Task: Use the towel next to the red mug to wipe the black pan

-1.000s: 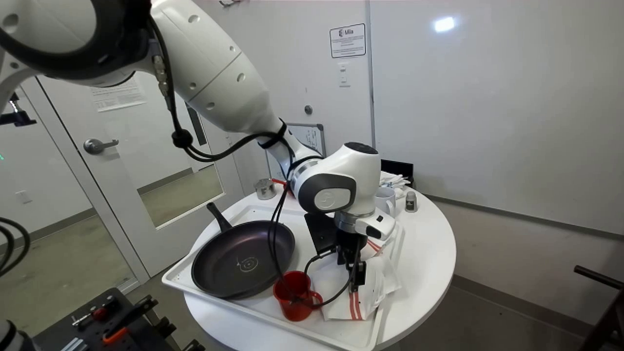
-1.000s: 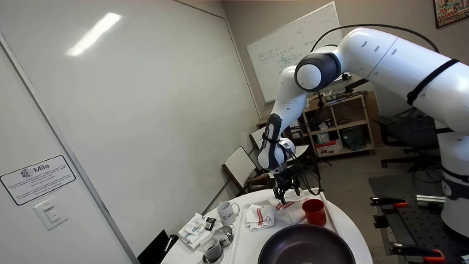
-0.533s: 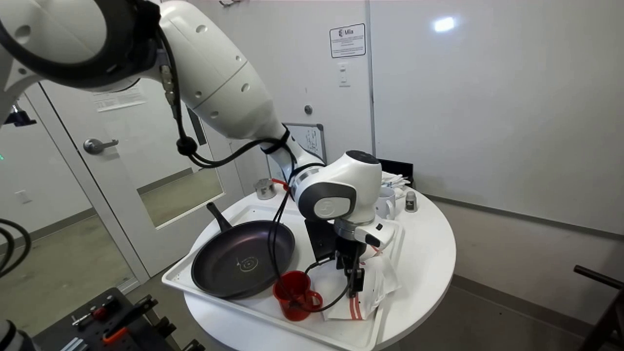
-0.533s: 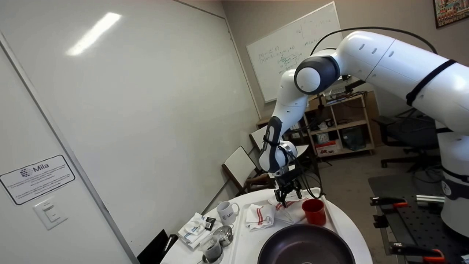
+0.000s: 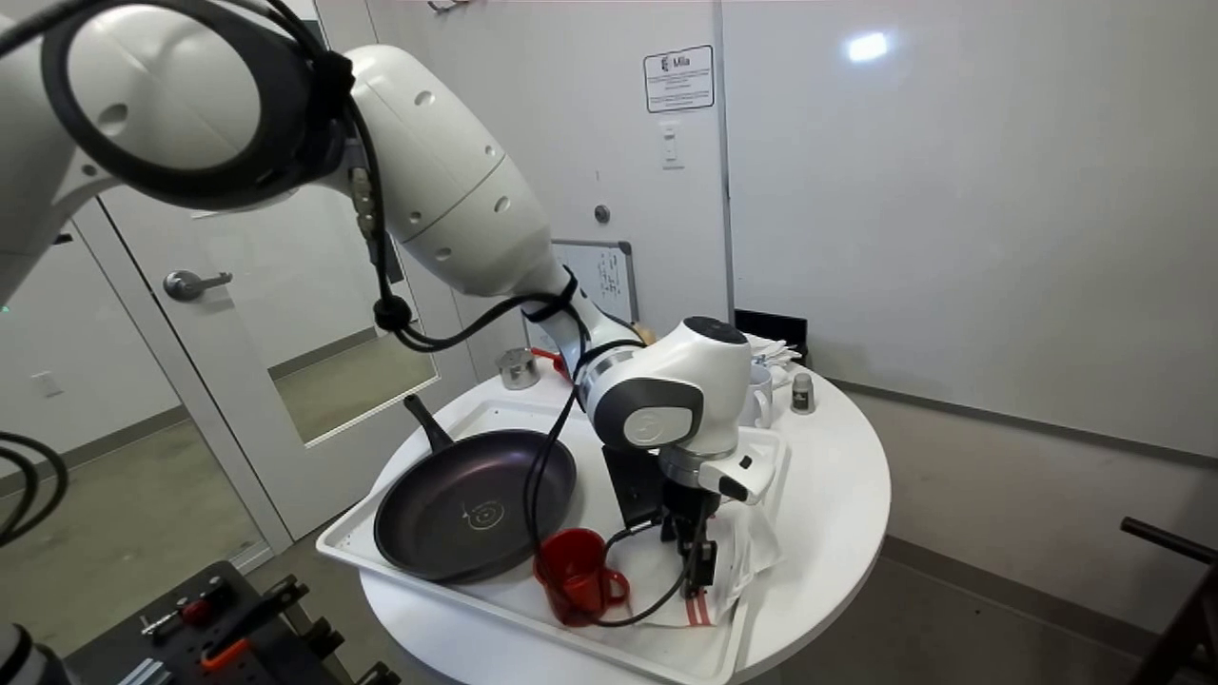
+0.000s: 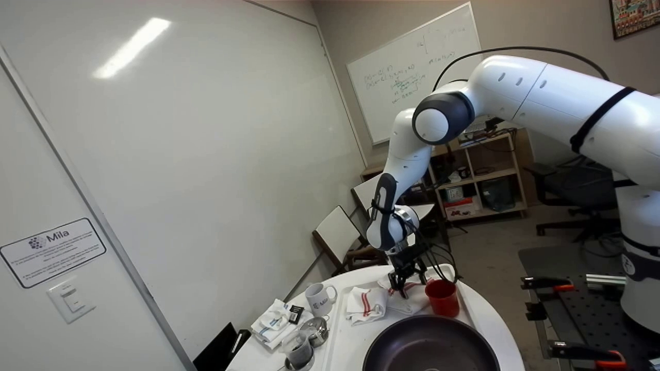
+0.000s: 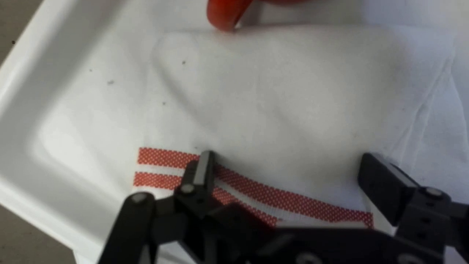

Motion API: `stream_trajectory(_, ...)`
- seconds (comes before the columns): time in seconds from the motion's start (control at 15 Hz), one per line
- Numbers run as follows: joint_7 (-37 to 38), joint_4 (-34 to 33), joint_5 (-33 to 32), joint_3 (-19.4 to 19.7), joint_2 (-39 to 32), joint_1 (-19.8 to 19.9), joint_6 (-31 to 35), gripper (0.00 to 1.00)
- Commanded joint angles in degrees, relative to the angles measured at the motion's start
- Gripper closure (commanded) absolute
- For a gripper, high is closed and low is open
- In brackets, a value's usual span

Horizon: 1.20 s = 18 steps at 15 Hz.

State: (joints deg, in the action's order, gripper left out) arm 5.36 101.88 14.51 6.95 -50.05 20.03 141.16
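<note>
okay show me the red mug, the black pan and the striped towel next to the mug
Red mug [image 6: 443,303], in an exterior view: on its outer wall.
Black pan [image 5: 474,504], in an exterior view: on its inner base.
Striped towel [image 7: 285,106], in the wrist view: on its plain white part.

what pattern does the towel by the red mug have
The towel shows white with two red stripes, finely flecked with white, clearest in the wrist view.

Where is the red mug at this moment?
In an exterior view, the red mug stands on the tray, near the lower edge, with the black pan at its upper left and the striped towel at its right.
</note>
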Motion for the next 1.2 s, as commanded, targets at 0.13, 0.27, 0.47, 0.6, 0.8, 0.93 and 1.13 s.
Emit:
stream_trajectory(0.13, 0.3, -3.6, 0.0, 0.6, -3.0, -0.1, -0.3, 0.25)
stream_trajectory(0.27, 0.1, -3.7, 0.0, 0.4, -3.0, 0.0, -0.2, 0.34)
stream_trajectory(0.47, -0.2, -3.7, 0.2, 0.3, -2.7, 0.2, 0.0, 0.56)
stream_trajectory(0.6, -0.4, -3.7, 0.2, 0.2, -2.5, 0.3, 0.2, 0.71)
stream_trajectory(0.8, -0.7, -3.1, 0.2, 0.1, -2.0, 0.3, 0.3, 0.93)
stream_trajectory(0.93, -1.0, -1.9, 0.2, 0.1, -1.0, 0.2, 0.9, 0.96)
stream_trajectory(1.13, -1.4, 1.2, -0.5, 0.6, 1.4, -0.5, 2.7, 0.99)
